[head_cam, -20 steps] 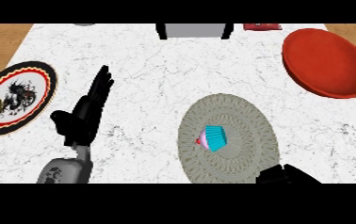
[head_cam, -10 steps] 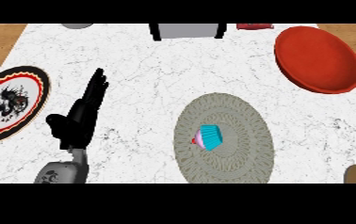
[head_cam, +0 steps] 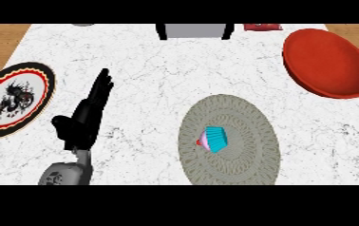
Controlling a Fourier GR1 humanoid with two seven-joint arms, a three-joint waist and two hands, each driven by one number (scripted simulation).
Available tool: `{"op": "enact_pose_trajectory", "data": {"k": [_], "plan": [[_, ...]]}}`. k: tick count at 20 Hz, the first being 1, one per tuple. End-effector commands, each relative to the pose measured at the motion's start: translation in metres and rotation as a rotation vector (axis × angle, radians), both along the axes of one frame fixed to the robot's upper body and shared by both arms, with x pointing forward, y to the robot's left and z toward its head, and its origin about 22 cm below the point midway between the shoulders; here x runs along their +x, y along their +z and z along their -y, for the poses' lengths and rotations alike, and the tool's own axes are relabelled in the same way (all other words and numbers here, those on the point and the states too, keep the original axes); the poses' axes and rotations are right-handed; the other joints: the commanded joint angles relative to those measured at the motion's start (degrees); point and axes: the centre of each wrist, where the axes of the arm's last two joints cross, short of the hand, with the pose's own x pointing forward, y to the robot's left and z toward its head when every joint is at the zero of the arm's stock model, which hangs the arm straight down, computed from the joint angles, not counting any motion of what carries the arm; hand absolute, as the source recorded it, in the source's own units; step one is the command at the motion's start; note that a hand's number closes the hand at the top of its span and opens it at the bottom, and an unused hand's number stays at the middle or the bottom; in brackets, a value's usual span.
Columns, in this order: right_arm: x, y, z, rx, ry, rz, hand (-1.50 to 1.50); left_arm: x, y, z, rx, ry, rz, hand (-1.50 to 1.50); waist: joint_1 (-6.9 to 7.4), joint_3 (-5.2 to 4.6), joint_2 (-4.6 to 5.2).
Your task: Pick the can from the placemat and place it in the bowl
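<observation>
A small teal can (head_cam: 214, 139) with a pink end lies tilted on its side near the middle of a round grey woven placemat (head_cam: 242, 120), low and right of centre in the head view. The red bowl (head_cam: 325, 61) sits at the right edge, well above the placemat. My left hand (head_cam: 85, 114) stands open at the lower left with straight fingers pointing up, far to the left of the can. My right hand does not show.
A decorated plate (head_cam: 20, 98) with a dark rim lies at the left edge, close beside my left hand. A grey and black box (head_cam: 194, 30) stands at the counter's far edge, with a dark red object (head_cam: 262, 26) to its right.
My right hand, seen at the lower right edge a second ago, has left the view. The view has shifted slightly; the can stays on the placemat and my left hand has not moved.
</observation>
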Motion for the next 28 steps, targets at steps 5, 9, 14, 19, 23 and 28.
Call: {"op": "enact_pose_trajectory", "data": {"k": [5, 9, 14, 19, 23, 28], "plan": [[0.029, 0.029, 0.001, 0.028, 0.03, -0.008, 1.5, -0.006, -0.002, -0.001, -0.011, -0.024, 0.006, 0.0, 1.62, -0.01, 0.23], [0.053, 0.036, 0.003, -0.03, -0.043, 0.013, 1.5, 0.008, 0.01, 0.013, 0.001, -0.039, 0.009, 0.0, 2.07, 0.01, 0.39], [0.079, 0.021, -0.009, -0.214, -0.165, 0.126, 1.5, 0.016, 0.005, 0.005, -0.013, -0.062, 0.014, 0.0, 3.52, 0.03, 0.88], [0.111, -0.01, 0.002, -0.251, -0.235, 0.129, 1.5, 0.006, 0.013, 0.0, -0.006, -0.076, 0.014, 0.0, 3.78, 0.05, 0.72], [0.137, -0.036, 0.006, -0.245, -0.246, 0.113, 1.5, 0.014, 0.013, 0.014, -0.018, -0.056, 0.017, 0.0, 3.67, 0.08, 0.85], [0.164, -0.061, -0.004, -0.288, -0.289, 0.127, 1.5, 0.005, 0.006, 0.016, -0.007, -0.073, 0.001, 0.0, 3.87, 0.1, 0.84]]}}
